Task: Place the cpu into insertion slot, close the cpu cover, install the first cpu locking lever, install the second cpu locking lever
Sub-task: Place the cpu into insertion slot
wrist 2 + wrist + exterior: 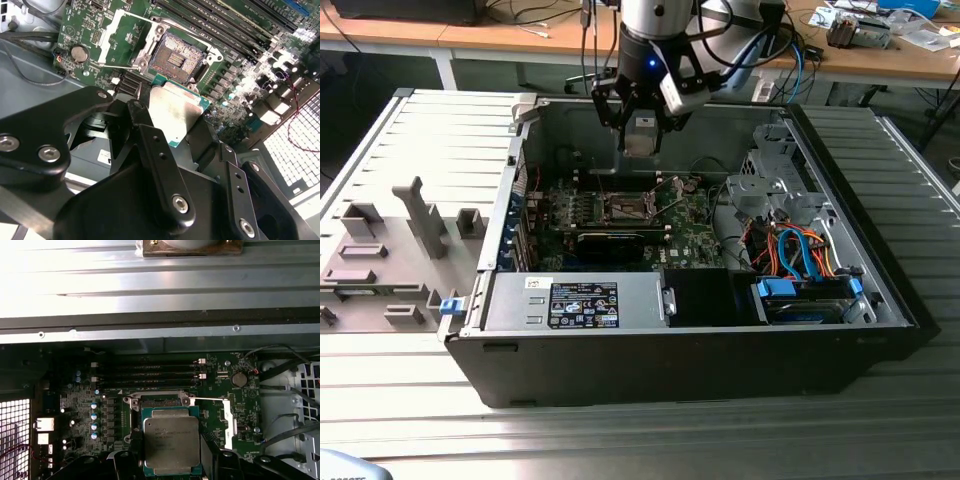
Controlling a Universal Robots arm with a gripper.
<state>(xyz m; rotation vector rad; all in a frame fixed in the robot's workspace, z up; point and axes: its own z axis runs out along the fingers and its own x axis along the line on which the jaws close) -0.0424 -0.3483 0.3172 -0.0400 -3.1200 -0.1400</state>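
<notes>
My gripper (640, 128) hangs inside the open computer case, shut on the cpu (640, 138). In both wrist views the cpu (176, 106) (171, 442) is a flat silver-topped chip with a green edge, pinched at two opposite sides by the black fingers (150, 145) (122, 460). It is held in the air above the insertion slot (177, 57) (625, 207), not touching it. The slot's dark pin field lies bare. The cpu cover (116, 37) (227, 422) is swung open to one side of the slot. A thin wire lever (125, 65) stands raised beside it.
The green motherboard (695, 235) lies on the case floor, with a long black card (610, 243) and memory slots (150, 372) near the socket. A silver labelled box (585, 303), a metal drive cage (770, 180) and blue and orange cables (800, 255) crowd the case.
</notes>
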